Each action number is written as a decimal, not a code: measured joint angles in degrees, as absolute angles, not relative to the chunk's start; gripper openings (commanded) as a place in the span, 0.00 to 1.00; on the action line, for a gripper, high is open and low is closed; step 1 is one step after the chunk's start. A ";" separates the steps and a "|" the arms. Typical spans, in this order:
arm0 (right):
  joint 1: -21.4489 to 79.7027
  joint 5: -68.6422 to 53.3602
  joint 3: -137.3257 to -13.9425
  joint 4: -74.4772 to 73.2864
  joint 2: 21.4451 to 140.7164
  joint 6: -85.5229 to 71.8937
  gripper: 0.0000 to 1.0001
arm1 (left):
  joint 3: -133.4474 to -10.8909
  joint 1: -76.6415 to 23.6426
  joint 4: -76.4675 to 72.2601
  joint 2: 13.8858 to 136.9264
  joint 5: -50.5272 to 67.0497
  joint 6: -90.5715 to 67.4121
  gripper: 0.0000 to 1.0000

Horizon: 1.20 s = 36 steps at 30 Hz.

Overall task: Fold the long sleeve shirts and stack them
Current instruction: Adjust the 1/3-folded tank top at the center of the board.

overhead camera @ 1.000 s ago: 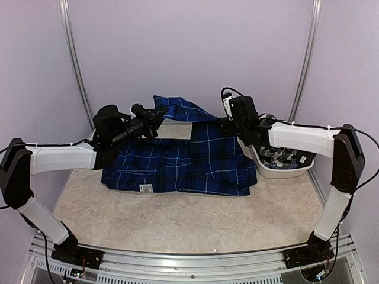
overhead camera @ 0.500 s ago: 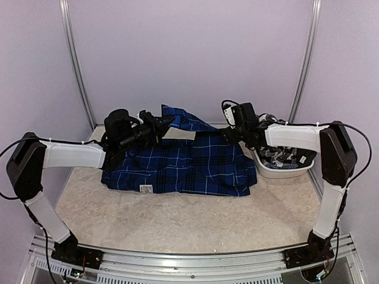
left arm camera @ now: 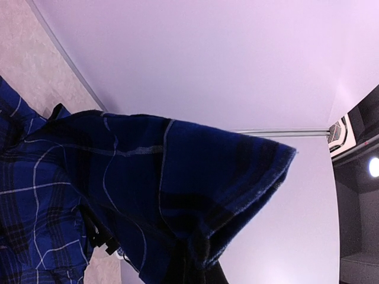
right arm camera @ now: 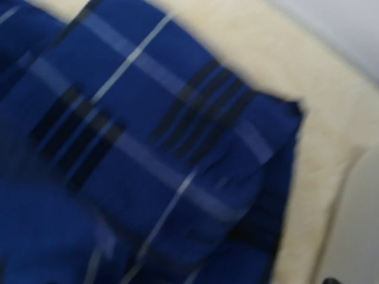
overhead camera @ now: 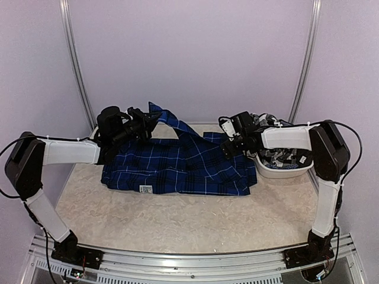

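A royal blue plaid long sleeve shirt (overhead camera: 177,168) lies spread across the middle of the table. My left gripper (overhead camera: 149,116) hovers over its back left part, shut on a raised fold of the blue cloth (left arm camera: 148,177), which drapes over the fingers and hides them. My right gripper (overhead camera: 227,145) is low at the shirt's back right edge. The right wrist view shows only blurred blue cloth (right arm camera: 148,148) lying on the table, with no fingers in sight. A black-and-white checked shirt (overhead camera: 284,157) sits in the basket at the right.
A white basket (overhead camera: 267,171) stands at the right edge of the table, beside the blue shirt. Pale walls with metal posts close in the back and sides. Beige table surface (overhead camera: 177,219) stretches in front of the shirt.
My right gripper has come down. The left gripper has lowered its fold a little.
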<state>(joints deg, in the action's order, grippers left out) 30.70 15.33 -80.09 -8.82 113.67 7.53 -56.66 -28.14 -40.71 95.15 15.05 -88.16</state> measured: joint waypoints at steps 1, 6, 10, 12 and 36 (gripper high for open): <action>30.57 13.80 -78.91 -9.17 113.06 6.98 0.93 | -56.66 -28.16 -40.82 95.29 15.27 -88.14 0.00; 30.57 8.40 -71.64 -10.46 108.40 3.99 0.92 | -56.66 -28.25 -41.17 97.08 16.67 -87.79 0.00; 30.57 4.95 -65.69 -10.79 103.04 0.86 0.90 | -56.42 -28.34 -41.15 97.93 18.09 -87.31 0.00; 30.57 3.57 -63.42 -10.90 100.42 -0.43 0.86 | -56.16 -28.38 -41.25 97.93 18.87 -87.07 0.00; 29.26 -8.40 -58.65 -12.67 102.24 -3.68 0.14 | -54.59 -29.04 -40.51 96.20 22.09 -83.02 0.00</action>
